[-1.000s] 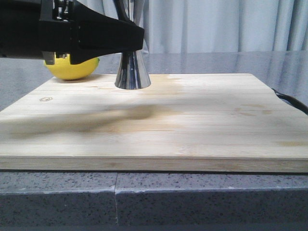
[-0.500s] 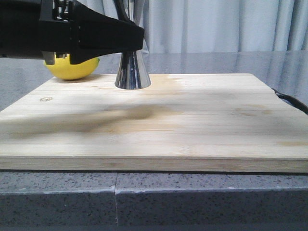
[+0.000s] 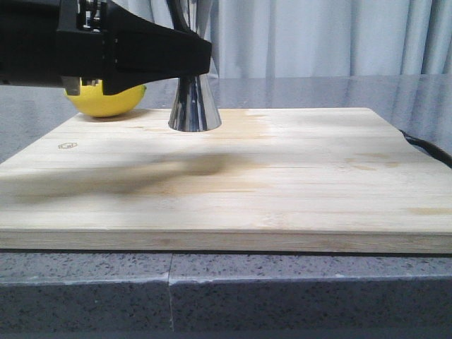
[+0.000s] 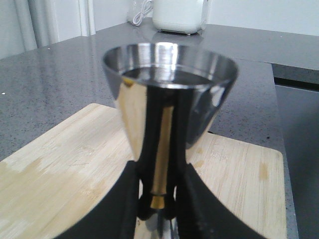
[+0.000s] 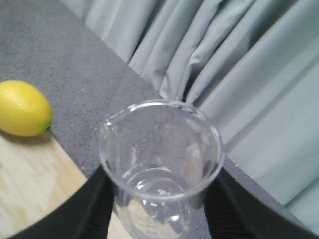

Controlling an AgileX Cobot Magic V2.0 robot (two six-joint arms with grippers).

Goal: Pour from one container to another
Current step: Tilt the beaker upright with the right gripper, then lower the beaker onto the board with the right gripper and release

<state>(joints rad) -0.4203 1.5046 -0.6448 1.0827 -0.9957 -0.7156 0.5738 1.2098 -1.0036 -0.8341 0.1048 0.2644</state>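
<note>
The steel hourglass jigger [image 3: 194, 106] is held upright above the wooden cutting board [image 3: 282, 176], near its far left. My left gripper [image 3: 201, 56] reaches in from the left and is shut on the jigger's narrow waist. In the left wrist view both black fingers [image 4: 124, 199] flank the brass band, and the jigger's cup [image 4: 169, 79] faces up. My right gripper [image 5: 159, 199] does not show in the front view. It is shut on the clear glass beaker [image 5: 149, 214], held upright in the air, with only drops showing inside.
A yellow lemon [image 3: 106, 99] lies on the board's far left corner, partly hidden by my left arm. A black cable [image 3: 431, 150] runs past the board's right edge. Grey curtains hang at the back. A white appliance [image 4: 179, 15] stands on the counter.
The soft shadow on the board has shifted slightly. The left arm and the jigger have not moved.
</note>
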